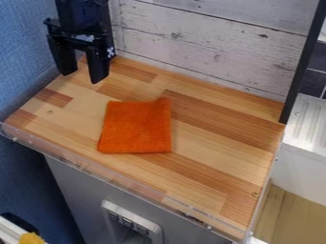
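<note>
One squarish, fuzzy orange cloth (137,127), flat on striped wood (216,147); black gripper (81,78), fingers apart, empty

The black two-finger gripper (81,77) hangs at the upper left over the striped wooden desk (213,147), its fingers (98,66) spread apart. Near it, an orange, roughly square fabric cloth (137,128) lies flat. Whitewashed wooden planks (210,52) stand behind; a clear plastic strip (121,180) edges the front.
</note>
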`<move>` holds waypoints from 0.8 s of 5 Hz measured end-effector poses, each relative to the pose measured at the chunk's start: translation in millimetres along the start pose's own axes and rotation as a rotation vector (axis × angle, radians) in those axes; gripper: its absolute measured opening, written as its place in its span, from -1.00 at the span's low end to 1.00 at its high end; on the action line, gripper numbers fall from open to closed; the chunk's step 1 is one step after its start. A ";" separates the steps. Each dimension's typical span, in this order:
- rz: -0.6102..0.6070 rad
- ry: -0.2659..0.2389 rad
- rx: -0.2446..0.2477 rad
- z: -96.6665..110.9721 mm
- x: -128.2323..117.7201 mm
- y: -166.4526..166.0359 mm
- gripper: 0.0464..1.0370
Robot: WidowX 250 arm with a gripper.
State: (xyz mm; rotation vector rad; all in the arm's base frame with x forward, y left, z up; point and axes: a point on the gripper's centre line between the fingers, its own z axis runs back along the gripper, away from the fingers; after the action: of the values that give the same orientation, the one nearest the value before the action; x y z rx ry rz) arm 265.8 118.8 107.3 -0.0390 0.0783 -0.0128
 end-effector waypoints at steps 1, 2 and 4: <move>-0.037 0.004 0.002 -6.9 -0.1 -7.1 0.92; -0.102 -0.019 0.013 -4.9 -0.8 -18.3 0.92; -0.252 -0.070 0.051 -7.0 11.8 -39.1 0.92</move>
State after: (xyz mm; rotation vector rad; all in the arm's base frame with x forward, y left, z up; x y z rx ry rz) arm 276.6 79.3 101.0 0.0020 0.0025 -0.2651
